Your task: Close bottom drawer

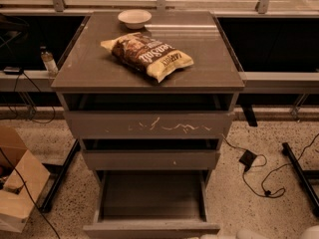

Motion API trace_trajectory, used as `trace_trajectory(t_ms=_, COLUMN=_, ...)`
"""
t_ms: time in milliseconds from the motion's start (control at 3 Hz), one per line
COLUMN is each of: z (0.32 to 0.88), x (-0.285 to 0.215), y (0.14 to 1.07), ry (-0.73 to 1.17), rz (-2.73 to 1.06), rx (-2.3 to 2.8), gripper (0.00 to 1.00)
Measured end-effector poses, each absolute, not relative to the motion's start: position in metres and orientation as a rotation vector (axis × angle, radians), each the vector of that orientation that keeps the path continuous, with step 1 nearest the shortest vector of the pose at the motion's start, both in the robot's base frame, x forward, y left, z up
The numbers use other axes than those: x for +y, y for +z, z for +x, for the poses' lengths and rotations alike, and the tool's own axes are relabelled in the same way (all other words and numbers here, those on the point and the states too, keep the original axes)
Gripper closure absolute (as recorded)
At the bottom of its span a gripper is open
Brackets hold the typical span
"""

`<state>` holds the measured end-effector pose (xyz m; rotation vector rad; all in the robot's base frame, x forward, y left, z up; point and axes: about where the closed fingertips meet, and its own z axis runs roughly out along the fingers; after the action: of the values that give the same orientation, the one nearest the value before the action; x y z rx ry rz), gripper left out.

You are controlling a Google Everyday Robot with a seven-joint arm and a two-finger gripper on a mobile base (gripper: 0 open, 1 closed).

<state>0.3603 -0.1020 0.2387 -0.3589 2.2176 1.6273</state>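
Centrally, a grey-brown cabinet with three drawers, filling the middle of the scene. At its foot, the bottom drawer: pulled well out toward the near side, dark inside laid open, plain flat front level and close to the near edge of the view. Above it, the middle drawer, out only a little, one small white speck on its front. Higher up, the top drawer, also slightly out, pale scratches across its face. Dark gaps above both, contents impossible to make out. On the left floor, a cardboard box, cut off by the left edge. On the cabinet top, near the middle, a bag of chips lying flat. At the near right, cut off by the bottom edge, pale slivers of the robot arm. Just in front of the right part of the bottom drawer's front, the gripper: only a scrap showing, open or closed impossible to tell, contact with the drawer front likewise unclear. At the far edge of the top, a small pale bowl, apart from the bag. On the right floor, a black power adapter with looping cable. On the left ledge, a small bottle, upright, label unreadable.
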Motion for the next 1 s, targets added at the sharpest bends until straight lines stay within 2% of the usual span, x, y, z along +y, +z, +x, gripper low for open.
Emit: trace_trajectory(t_ms=1000, z=0.425, x=-0.098, y=0.174, ry=1.665, rz=-0.306, rx=2.162, gripper=1.0)
